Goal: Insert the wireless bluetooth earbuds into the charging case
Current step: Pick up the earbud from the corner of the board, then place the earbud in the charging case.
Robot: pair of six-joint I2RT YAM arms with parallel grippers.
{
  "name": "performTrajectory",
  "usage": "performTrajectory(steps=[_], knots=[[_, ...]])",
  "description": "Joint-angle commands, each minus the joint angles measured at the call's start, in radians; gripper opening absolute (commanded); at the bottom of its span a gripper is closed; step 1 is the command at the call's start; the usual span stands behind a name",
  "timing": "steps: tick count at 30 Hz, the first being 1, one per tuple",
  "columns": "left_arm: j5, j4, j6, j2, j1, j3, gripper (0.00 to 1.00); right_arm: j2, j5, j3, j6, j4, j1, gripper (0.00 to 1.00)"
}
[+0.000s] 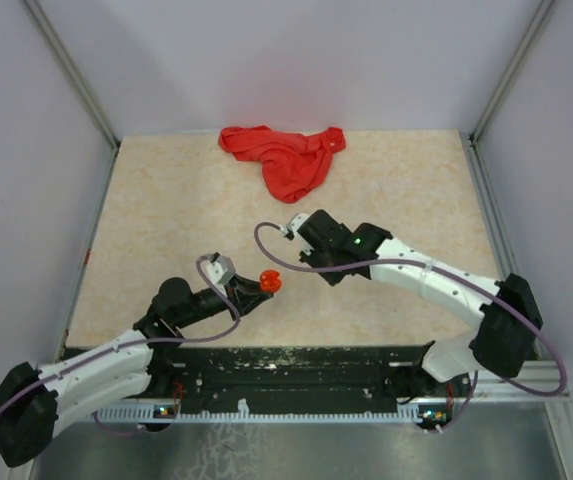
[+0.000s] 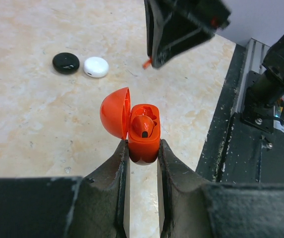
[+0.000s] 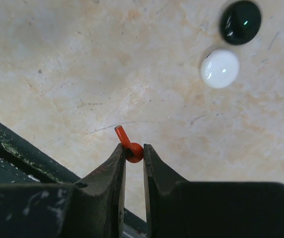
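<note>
Nearest to us, the left hand (image 2: pixel 142 145) is pinching the red case (image 2: pixel 142 151) by its bottom end, one finger on each side, and holding it up off the worktop (image 2: pixel 42 129). The lid is swung open to the far side, so we can look right into the case. One second red earbud (image 2: pixel 142 128) sits in a hole inside it, and the hole beside it, farther from the fingers, looks free (we can't be quite sure, it is small and all red). A bit farther out, the right hand (image 3: pixel 133 148) is pressed together on the red earbud (image 3: pixel 128 144). It grips the round end, and the thin stem pokes out past the fingertips, leaning up and to the left in the right wrist view. This is the bit that matters: seen from above, the right hand hangs to the right of the open case and a little beyond it, not touching it. So the earbud has to come left to the open mouth. We think the stem must be turned to line up with the free hole first, or it may bump the rim or the earbud that is in there. The right hand is the one to move, since the left hand only has to hold the case steady. Farther away on the worktop lie a black case (image 2: pixel 66 63) and a white case (image 2: pixel 96 67), side by side and closed. At the far edge lies a crumpled red cloth (image 1: pixel 284 160).
</note>
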Motion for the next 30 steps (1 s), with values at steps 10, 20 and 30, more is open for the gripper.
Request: performTrajectory(steps=[10, 20, 30], knots=[[0.32, 0.226, -0.01, 0.186, 0.03, 0.107, 0.01, -0.164, 0.142, 0.212, -0.419, -0.118, 0.208, 0.07], [0.483, 0.379, -0.083, 0.299, 0.072, 0.143, 0.01, -0.19, 0.272, 0.215, -0.596, -0.12, 0.377, 0.06], [0.562, 0.433, -0.13, 0.371, 0.093, 0.185, 0.01, -0.227, 0.373, 0.172, -0.791, -0.054, 0.526, 0.03]])
